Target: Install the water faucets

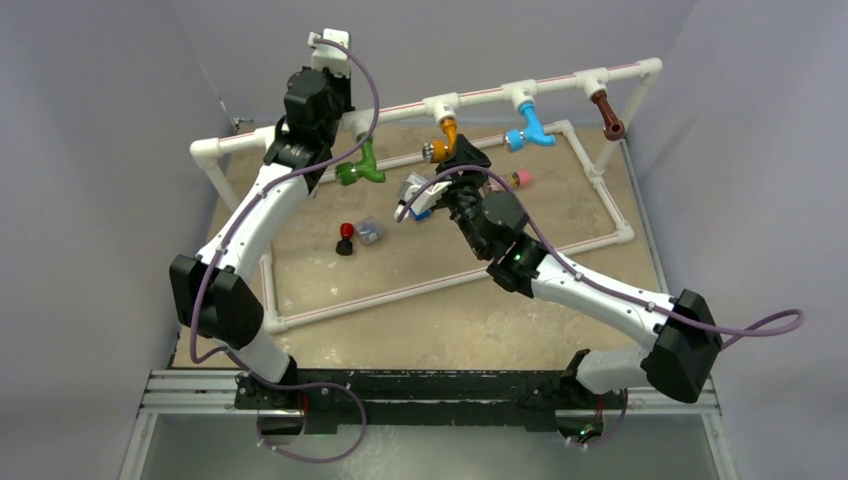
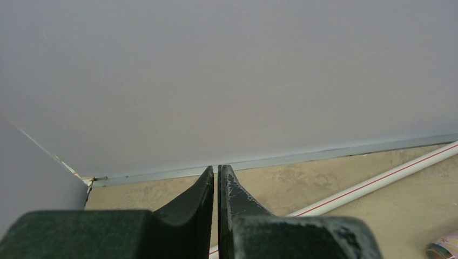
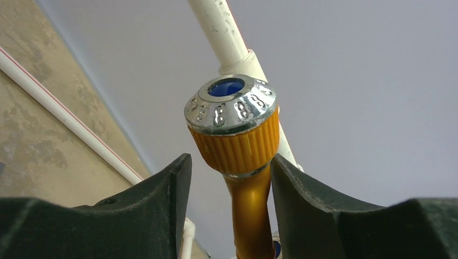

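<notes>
Right gripper (image 3: pixel 229 178) half open around the orange faucet (image 3: pixel 237 135), seemingly just touching; squeezing off-centre could twist it loose. Left gripper (image 2: pixel 216 178) shut, empty.

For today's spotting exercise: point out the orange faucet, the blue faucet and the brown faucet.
orange faucet (image 3: pixel 236 143): right wrist view, on its ridged collar.
blue faucet (image 1: pixel 530 129): top external view, on its curved body.
brown faucet (image 1: pixel 607 113): top external view, on its stem.

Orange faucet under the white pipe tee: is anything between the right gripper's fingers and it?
Nothing visible. The right gripper straddles the orange plastic faucet, its ridged collar directly between the open black fingers.
</notes>
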